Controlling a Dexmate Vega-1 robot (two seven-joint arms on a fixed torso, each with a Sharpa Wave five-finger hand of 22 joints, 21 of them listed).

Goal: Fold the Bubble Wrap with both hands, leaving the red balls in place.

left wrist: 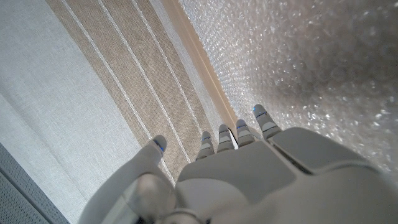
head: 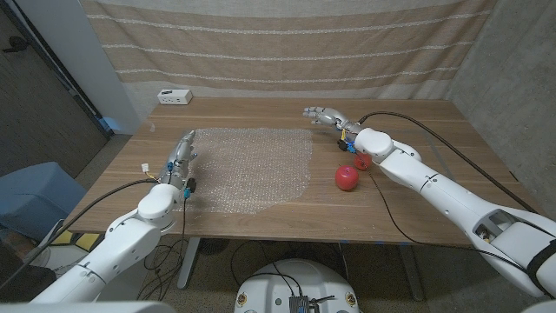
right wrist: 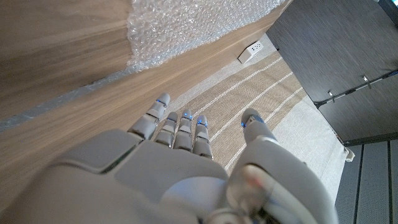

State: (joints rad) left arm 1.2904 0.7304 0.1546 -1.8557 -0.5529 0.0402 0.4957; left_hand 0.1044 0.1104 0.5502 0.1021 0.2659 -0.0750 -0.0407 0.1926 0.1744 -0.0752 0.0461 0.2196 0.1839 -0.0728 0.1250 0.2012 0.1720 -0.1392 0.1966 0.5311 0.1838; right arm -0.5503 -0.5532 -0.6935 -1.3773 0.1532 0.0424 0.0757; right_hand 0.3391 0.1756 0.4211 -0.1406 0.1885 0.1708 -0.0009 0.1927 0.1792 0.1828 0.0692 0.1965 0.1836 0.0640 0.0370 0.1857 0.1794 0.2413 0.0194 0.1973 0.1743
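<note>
The bubble wrap (head: 252, 165) lies spread out on the middle of the wooden table (head: 417, 122). My left hand (head: 181, 155) stands at the wrap's left edge with its fingers straight, holding nothing; in the left wrist view the left hand (left wrist: 249, 168) reaches over the bubble wrap (left wrist: 311, 62). My right hand (head: 326, 116) hovers open beyond the wrap's far right corner. In the right wrist view the right hand (right wrist: 186, 162) has the bubble wrap (right wrist: 186, 25) ahead of its fingers. One red ball (head: 347, 177) sits just right of the wrap. A second red ball (head: 361, 160) is partly hidden behind my right forearm.
A small white box (head: 175, 96) stands at the table's back left corner, also in the right wrist view as the white box (right wrist: 253, 51). A striped curtain (head: 287, 43) hangs behind the table. A black cable (head: 434, 130) trails along my right arm.
</note>
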